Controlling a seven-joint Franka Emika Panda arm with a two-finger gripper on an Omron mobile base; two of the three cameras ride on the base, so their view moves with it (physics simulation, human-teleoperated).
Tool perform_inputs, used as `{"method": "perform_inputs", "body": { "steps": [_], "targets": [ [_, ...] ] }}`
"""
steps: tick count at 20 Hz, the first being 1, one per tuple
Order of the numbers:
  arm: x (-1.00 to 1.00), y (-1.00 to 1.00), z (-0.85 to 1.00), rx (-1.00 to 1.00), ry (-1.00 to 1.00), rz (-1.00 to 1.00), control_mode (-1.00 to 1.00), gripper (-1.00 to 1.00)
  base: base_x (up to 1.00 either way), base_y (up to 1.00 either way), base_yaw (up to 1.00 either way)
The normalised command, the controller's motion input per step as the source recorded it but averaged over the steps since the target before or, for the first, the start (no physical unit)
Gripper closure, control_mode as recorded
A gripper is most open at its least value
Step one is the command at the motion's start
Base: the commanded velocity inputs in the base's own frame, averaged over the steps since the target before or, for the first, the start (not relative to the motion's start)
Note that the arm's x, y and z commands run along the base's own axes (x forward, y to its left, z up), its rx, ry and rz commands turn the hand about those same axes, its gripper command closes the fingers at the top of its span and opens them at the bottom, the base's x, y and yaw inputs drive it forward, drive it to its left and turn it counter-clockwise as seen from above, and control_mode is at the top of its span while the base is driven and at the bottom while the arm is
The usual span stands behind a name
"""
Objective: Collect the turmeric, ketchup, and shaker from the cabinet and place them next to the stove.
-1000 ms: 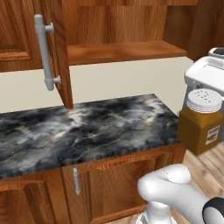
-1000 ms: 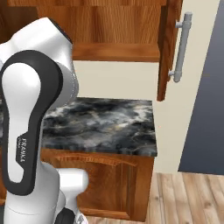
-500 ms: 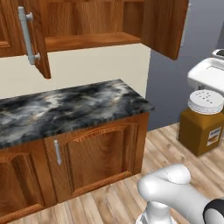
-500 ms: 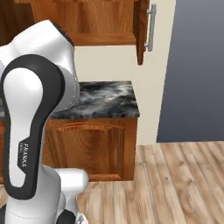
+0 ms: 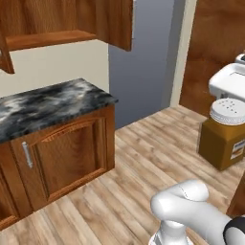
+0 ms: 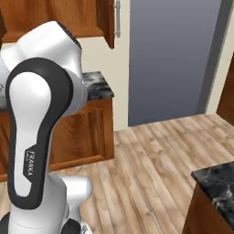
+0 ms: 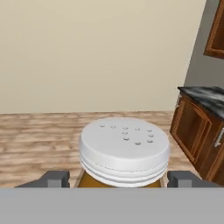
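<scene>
My gripper (image 7: 119, 179) is shut on the turmeric (image 7: 124, 151), a squat amber jar with a white perforated lid, one dark fingertip (image 7: 54, 178) on each side of it. In the left base view the turmeric (image 5: 224, 141) hangs in the air at the right edge, under the white hand. The brown wooden cabinet (image 5: 62, 21) sits at the upper left with its door (image 5: 119, 24) swung open. In the right base view the cabinet door (image 6: 109, 20) shows its grey bar handle. The ketchup, the shaker and the stove are out of view.
A dark marble counter (image 5: 48, 103) on wooden base cabinets (image 5: 67, 153) runs along the left. A grey wall panel (image 5: 143, 57) and wooden floor (image 5: 143, 158) lie ahead. Another marble counter corner (image 6: 217, 178) juts in at the lower right. The white arm (image 6: 41, 114) fills the left.
The whole picture has swung: the base has turned, so the counter and cabinet slid left and open floor came into view. The jar stays in the gripper.
</scene>
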Motion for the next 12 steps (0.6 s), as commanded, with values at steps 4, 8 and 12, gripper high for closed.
{"method": "perform_inputs", "body": {
  "steps": [4,8,12],
  "targets": [
    [0.0,0.0,0.0,0.0,0.0,0.0,1.0,1.0,-1.0,0.22,-0.47],
    [0.0,0.0,0.0,0.0,0.0,0.0,1.0,1.0,-0.96,0.04,-0.47],
    [0.0,0.0,0.0,0.0,0.0,0.0,1.0,1.0,-0.68,0.0,-0.54]
  ]
}}
